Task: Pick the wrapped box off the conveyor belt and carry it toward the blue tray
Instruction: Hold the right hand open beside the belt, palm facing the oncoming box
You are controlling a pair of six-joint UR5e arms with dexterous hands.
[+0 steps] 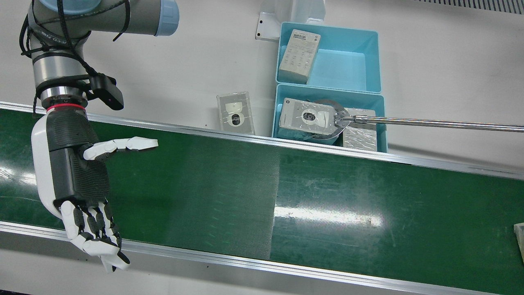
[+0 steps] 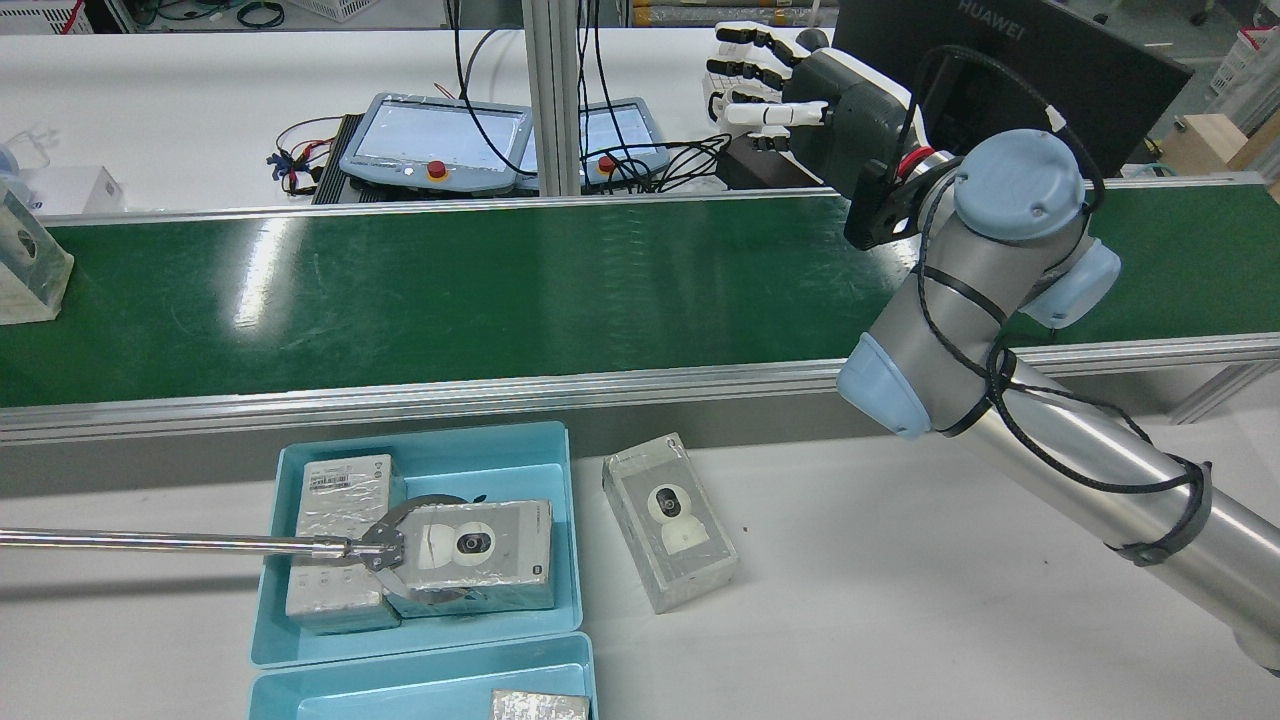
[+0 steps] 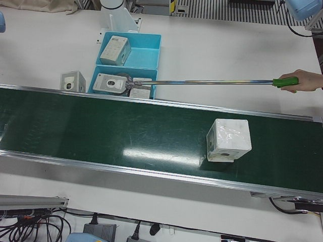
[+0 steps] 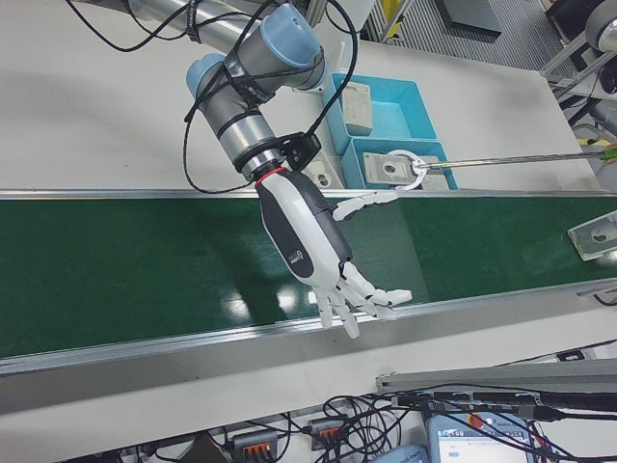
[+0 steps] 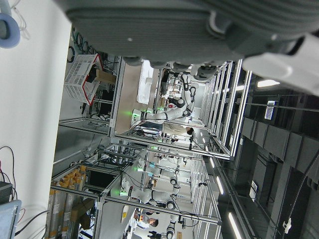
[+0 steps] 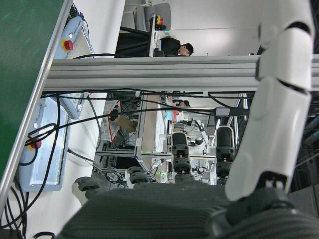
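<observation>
The wrapped box [image 3: 228,140] lies on the green conveyor belt [image 1: 286,180], far along it on the robot's left side. It shows whole in the left-front view, but only at the edge of the front, right-front and rear views [image 2: 30,265]. My right hand [image 1: 77,172] is open and empty above the other end of the belt, fingers spread past the belt's operator-side rail. It also shows in the right-front view [image 4: 308,236]. Two blue trays [image 1: 344,69] stand beside the belt. My left hand [image 5: 164,25] shows only in its own view, empty, fingers apart.
The near blue tray [image 2: 470,470] holds wrapped boxes. A person [image 3: 303,80] reaches into it with a long metal grabber [image 1: 430,122] clamped on one box [image 1: 307,119]. Another wrapped box [image 1: 235,112] lies on the white table next to the trays.
</observation>
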